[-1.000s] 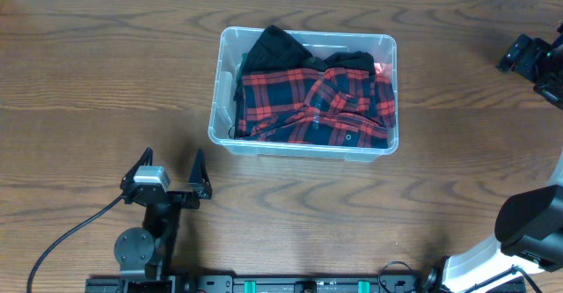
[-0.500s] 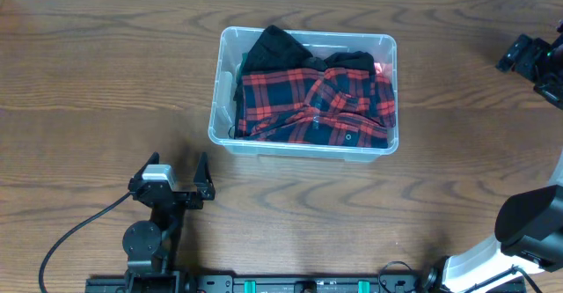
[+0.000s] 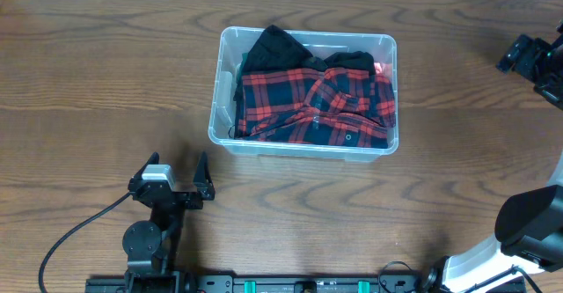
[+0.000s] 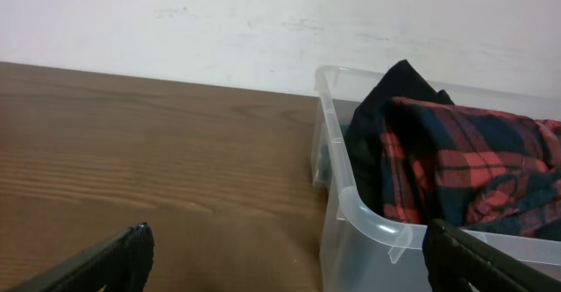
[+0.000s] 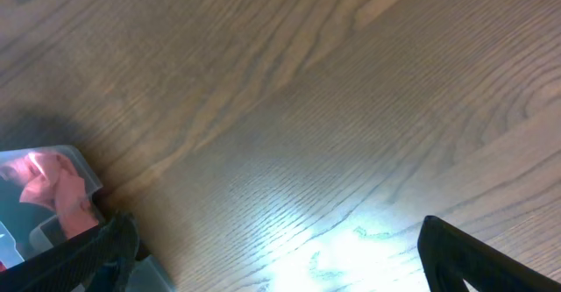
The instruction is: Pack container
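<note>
Since a second ago, the left gripper [image 3: 179, 157] has been lowered a little; nothing else is seen to have shifted. The wooden table [image 3: 106, 82] is bare around both arms. The container [image 3: 299, 150] is found ahead of the left gripper and off to its right, apart from it, and well away from the right gripper [image 3: 510, 57], at whose wrist view only a corner is caught. It is filled by a red and dark plaid shirt [image 3: 317, 108], with a black garment [image 3: 274, 48] beyond it. Both grippers are spread wide and nothing is pinched.

From the left wrist view the cloth is seen heaped above the rim, so the packing is judged nearly done but not settled. If the heap is pressed from one side, the light bin could be pushed along the table or tipped. A finger brought in low could be struck against the rim. Loose cloth could be snagged by a spread finger and dragged out when the arm is lifted.
</note>
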Robot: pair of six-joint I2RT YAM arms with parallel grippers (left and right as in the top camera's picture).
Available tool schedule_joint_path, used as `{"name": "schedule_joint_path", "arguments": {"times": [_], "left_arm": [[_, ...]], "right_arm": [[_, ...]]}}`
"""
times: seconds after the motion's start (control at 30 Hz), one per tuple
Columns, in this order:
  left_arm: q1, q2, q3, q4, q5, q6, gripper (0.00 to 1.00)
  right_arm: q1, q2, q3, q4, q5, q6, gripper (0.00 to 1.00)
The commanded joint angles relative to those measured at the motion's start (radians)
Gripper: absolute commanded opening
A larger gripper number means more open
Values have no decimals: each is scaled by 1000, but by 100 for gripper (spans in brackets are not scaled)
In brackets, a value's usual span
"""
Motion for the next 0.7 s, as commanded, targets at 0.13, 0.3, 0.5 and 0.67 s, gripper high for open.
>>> {"name": "schedule_joint_path", "arguments": {"times": [0.13, 0.3, 0.5, 0.67], "left_arm": [[-3, -7, -14, -37, 18, -10, 98], [-3, -7, -14, -37, 18, -10, 98], [-3, -6, -14, -37, 18, -10, 98], [-3, -6, -14, -37, 18, -10, 98]], "right_arm": [[-2, 3, -3, 0, 3, 7, 99], [-2, 3, -3, 0, 3, 7, 99], [8, 7, -3, 0, 3, 7, 99], [58, -64, -3, 0, 4, 7, 99]]}}
